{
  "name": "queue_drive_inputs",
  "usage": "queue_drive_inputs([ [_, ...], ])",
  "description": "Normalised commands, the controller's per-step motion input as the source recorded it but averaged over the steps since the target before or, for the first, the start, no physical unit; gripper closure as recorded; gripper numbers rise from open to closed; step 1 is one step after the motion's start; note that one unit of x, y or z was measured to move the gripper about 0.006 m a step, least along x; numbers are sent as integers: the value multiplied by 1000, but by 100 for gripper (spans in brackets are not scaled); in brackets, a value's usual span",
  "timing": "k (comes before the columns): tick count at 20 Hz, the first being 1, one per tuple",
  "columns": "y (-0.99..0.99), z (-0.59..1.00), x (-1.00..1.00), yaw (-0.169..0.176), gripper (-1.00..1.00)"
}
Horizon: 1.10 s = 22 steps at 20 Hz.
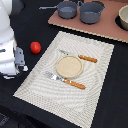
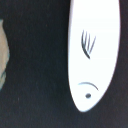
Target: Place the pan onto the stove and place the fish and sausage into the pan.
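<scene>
Your white arm stands at the exterior view's left edge, above the black tablecloth; its claw is not clearly visible in either view, so you cannot tell whether it is spread or pressed together.

A tomato lies on bare cloth just beside the arm, apart from the left edge of the pale woven placemat, with open cloth around it on the near and far sides.

The pan already sits on the stove at the far side, its thin handle reaching left past the board's edge; the larger grey pot stands just to its right, the two close together. A third, pale vessel is cut off by the right edge.

On the placemat a round tan plate takes the middle, a fork lying just near of it and a knife just beyond — both with orange handles. The mat's near-left part is bare.

The wrist view shows the fish close up on the black cloth, white with a dark fin mark, eye and mouth, its length running off the frame's edge; in the exterior view you cannot make it out. A pale, blurred shape sits at the left edge — too unclear to name.
</scene>
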Motion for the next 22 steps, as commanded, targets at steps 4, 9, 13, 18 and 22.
queue_drive_inputs([
  [4, -70, -264, 137, 0, 100],
  [9, -103, -217, 75, 0, 100],
  [13, -119, -210, 56, 0, 100],
  [18, -61, -198, 82, 5, 100],
  [22, 123, 746, 94, 50, 100],
])
